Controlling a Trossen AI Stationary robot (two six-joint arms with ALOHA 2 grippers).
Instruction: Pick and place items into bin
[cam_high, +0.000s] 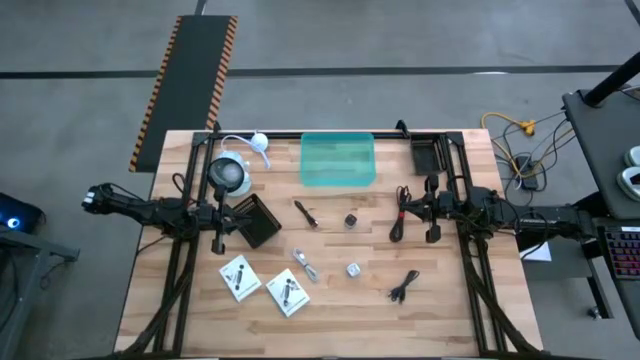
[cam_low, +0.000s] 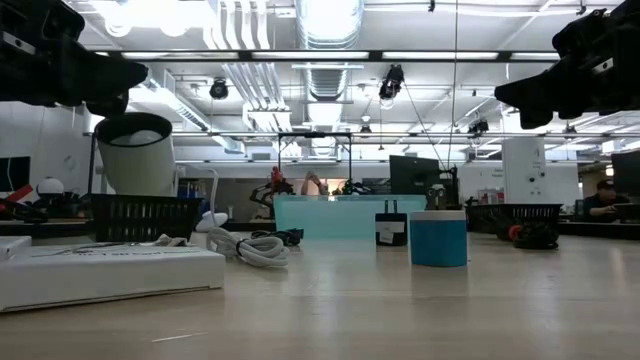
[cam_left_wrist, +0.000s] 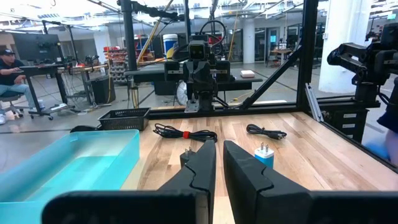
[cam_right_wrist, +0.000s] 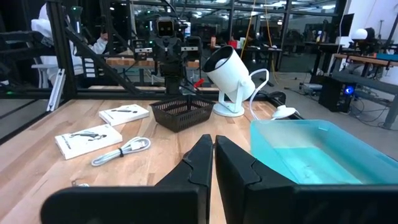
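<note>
Left tool: we see the left tool (cam_left_wrist: 217, 168) with its fingers nearly together and nothing between them, hovering above the surface (cam_high: 330, 310) at its left side, next to the black square box (cam_high: 257, 220).
Right tool: the right tool (cam_right_wrist: 213, 163) has its fingers almost touching, also empty, raised over the right side.
Nearest item to the right tool: the long coiled black cable (cam_high: 400, 212) lies just beside it, toward the table's middle, its long axis running front to back.
Nearest items to the left tool: the two white printed packets (cam_high: 240, 277) lie toward the front edge, with the pale coiled cable (cam_high: 306, 264) a little further right.
Middle items: the dark bundled cable (cam_high: 306, 214) lies diagonally between the arms, near the small dark cube (cam_high: 352, 220).
Front right: a smaller black cable (cam_high: 403, 286) sits nearer the right arm.
Bin: the teal-green tub (cam_high: 338, 160) stands at the back centre, between both arms and empty as far as we can tell.
Judgement: we reckon the right arm is better placed for the long cable, which then travels back and inward to the tub.
</note>
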